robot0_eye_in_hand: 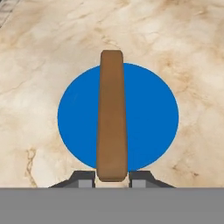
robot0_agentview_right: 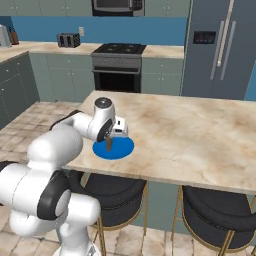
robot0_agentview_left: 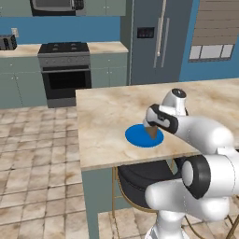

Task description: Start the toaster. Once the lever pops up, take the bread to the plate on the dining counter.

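Holding the bread (robot0_eye_in_hand: 112,116) edge-on between its two fingertips (robot0_eye_in_hand: 84,178), the hand (robot0_agentview_left: 152,125) hangs right over the blue plate (robot0_agentview_left: 138,138), which lies on the table (robot0_agentview_right: 200,130) toward its near edge and left end. The fingers are clenched on the slice's near end, so the slice reaches out across the middle of the plate in the hand view.

The step in hand looks like the set-down. To do it well, I would lower the slice until its far end is touching the plate, tip it toward flat, and only then let go; released upright, it could topple and slide off the rim. The slice seems centred on the plate, so little sideways correction looks needed.

The table's near edge lies just beside the plate, with dark stools (robot0_agentview_right: 112,192) tucked under the overhang, so any drift should go toward the far side. Open marble spreads to the right and far side, leaving free room to lift away. The toaster (robot0_agentview_right: 68,40) stands well apart on the far worktop.
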